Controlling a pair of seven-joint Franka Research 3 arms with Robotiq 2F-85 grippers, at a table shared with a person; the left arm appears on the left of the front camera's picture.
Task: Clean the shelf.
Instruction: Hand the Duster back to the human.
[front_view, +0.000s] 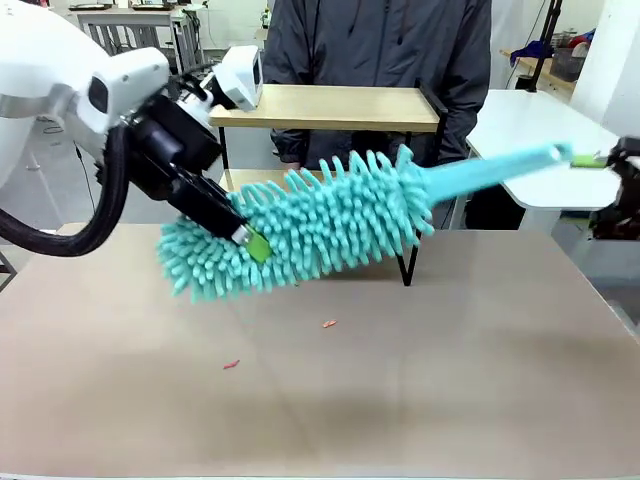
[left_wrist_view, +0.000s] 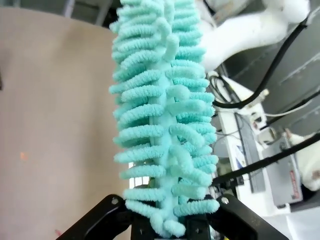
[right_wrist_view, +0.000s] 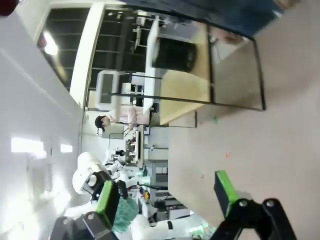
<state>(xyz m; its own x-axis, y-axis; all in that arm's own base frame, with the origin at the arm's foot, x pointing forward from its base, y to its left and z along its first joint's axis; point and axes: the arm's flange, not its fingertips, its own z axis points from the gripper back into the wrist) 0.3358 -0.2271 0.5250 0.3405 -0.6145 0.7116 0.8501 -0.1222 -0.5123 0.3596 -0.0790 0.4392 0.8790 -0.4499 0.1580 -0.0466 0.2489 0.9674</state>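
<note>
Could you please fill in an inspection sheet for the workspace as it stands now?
Surface: beige table, mostly bare.
Job's things: shelf at the far side; teal duster held in front of it.
Clutter: small red scraps on the table.
Grippers: left gripper shut on the duster's fluffy head; right gripper open, near the handle tip.
Cables: black hose on the left arm.
Surroundings: a person behind the shelf.

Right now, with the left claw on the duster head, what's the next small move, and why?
Probably carry the duster up and off to the left, away from the shelf. The left claw clamps its fluffy head while it hangs above the table, in front of the lower board. The right claw looks open by the handle tip. The top board seems untouched.
</note>
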